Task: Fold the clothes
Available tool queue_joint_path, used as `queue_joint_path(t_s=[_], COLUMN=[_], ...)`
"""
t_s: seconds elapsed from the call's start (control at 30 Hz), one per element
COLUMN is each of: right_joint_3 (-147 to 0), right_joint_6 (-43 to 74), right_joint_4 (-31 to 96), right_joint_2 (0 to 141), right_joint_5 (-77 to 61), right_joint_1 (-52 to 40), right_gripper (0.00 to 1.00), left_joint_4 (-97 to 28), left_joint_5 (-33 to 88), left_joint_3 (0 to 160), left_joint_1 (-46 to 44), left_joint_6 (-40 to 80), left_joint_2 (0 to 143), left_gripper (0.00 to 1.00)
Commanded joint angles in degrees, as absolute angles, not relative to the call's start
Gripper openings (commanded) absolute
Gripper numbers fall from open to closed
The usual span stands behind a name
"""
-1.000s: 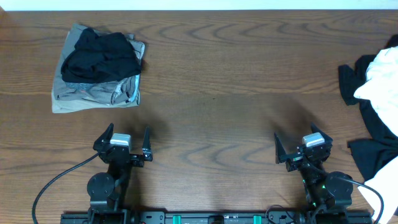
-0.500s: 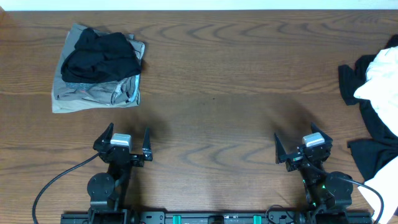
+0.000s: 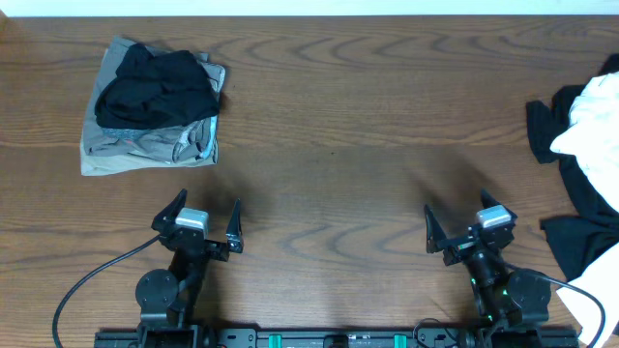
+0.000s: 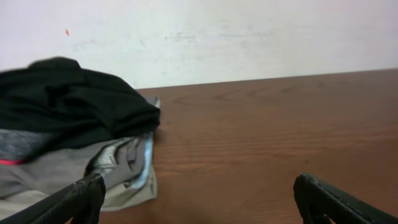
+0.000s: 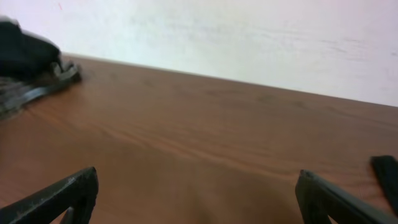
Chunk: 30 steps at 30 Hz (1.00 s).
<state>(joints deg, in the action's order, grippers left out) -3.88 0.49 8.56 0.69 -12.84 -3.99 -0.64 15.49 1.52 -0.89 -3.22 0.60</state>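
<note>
Overhead view of a brown wooden tabletop (image 3: 329,126), with two robot arms along its near edge. At the far left you find a neat stack: a black garment (image 3: 155,82) lying on top of a grey-khaki garment (image 3: 145,145). It looks already folded, so you can probably treat it as done.

Nearer to you, and slightly right of that stack, sits the left claw (image 3: 209,200). Its fingers are spread wide with nothing between them. The stack lies ahead of it and off to its left, well apart.

Further right, the right claw (image 3: 457,206) is likewise wide open and holding nothing.

At the right edge lies a crumpled heap: a white T-shirt (image 3: 592,116) bunched over a dark garment (image 3: 575,193), both partly cut off by the frame. This heap appears to be what remains to fold. It lies to the right of the right claw and a little farther away, near it, and well apart from the left claw. Your right arm is therefore the likely one to reach. The shirt is too bunched and cropped for you to tell which way its long axis runs.
</note>
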Motion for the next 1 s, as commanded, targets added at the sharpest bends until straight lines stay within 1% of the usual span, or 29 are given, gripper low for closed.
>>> queue_joint_path(t_s=[0.0,0.13,0.3,0.47,0.7,0.83,0.97], right_joint_3=[-3.7,-5.3,-12.3,-24.0,-48.4,-63.3,-70.5], right_joint_6=[7.9,10.5,10.7,10.7,9.1,7.1,5.6], right_joint_4=[5.8,1.0,4.6,12.2,29.0,37.5,38.6], right_joint_2=[0.4,1.7,10.7,27.7,55.7,70.1,79.0], right_joint_5=[-14.4,-14.3,-13.5,-10.6,-9.7,-11.9,-19.6], right_joint_1=[-4.9,-4.9,-4.9,-4.9,-4.9,-4.9,-4.9], right_gripper=[0.99,0.99,0.99,0.99,0.99,0.99,0.99], left_joint_4=[-0.8,-1.1,-4.3,-15.1,-34.1,-38.0,-39.4], left_joint_5=[17.3,16.2,14.5,14.5,14.5,14.6,16.3], left_joint_3=[3.0,9.0,20.8,38.2,62.4,67.5,67.5], left_joint_1=[-1.1,-1.1,-1.1,-1.1,-1.1,-1.1,-1.1], left_joint_6=[3.1,3.3,3.3,3.3,2.5,2.3,2.9], left_joint_2=[0.5,4.1,18.1,38.3,61.7,68.9,71.1], left_gripper=[0.98,0.98,0.98,0.98,0.98,0.98,0.98])
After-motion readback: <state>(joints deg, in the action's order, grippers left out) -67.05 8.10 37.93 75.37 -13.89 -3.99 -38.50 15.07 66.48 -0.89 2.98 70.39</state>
